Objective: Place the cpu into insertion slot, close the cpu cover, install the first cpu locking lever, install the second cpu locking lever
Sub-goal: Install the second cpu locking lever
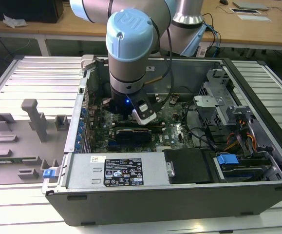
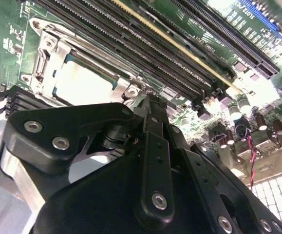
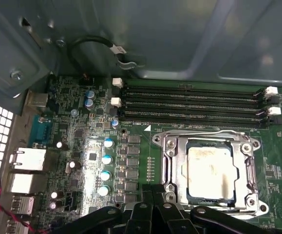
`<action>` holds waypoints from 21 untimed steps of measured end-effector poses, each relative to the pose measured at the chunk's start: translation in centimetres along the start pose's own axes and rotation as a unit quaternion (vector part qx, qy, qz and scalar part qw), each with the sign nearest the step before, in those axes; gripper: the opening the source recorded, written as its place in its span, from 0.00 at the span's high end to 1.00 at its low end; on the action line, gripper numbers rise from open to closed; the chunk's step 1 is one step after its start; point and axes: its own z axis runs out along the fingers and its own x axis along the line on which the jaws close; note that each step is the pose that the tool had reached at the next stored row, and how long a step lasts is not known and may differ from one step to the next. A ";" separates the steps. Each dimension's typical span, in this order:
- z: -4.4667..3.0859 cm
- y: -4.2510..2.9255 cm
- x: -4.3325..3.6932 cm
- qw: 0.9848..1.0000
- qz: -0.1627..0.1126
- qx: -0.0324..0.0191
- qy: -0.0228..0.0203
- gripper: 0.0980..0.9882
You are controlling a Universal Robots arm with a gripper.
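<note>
Cpu (image 3: 211,171) seated in insertion slot (image 3: 177,168), cpu cover (image 3: 250,168) apparently down, tool (image 2: 150,105) fingers together, empty, beside slot.

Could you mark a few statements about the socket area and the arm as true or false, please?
1. The cpu lies in the insertion slot. True.
2. The cpu cover is a silvery frame around the chip. True.
3. The gripper holds the chip in the air. False: the chip sits in the socket, and the gripper tips are beside the socket's edge.
4. The long memory slots are filled with modules. False: they look empty.
5. The arm reaches into an open computer case. True.
</note>
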 end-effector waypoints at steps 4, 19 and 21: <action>0.22 -0.07 -0.01 1.000 0.000 0.004 0.000 0.99; -2.02 0.60 -0.36 1.000 0.002 0.023 0.001 0.99; -2.03 0.58 -0.80 1.000 0.003 0.028 0.001 0.99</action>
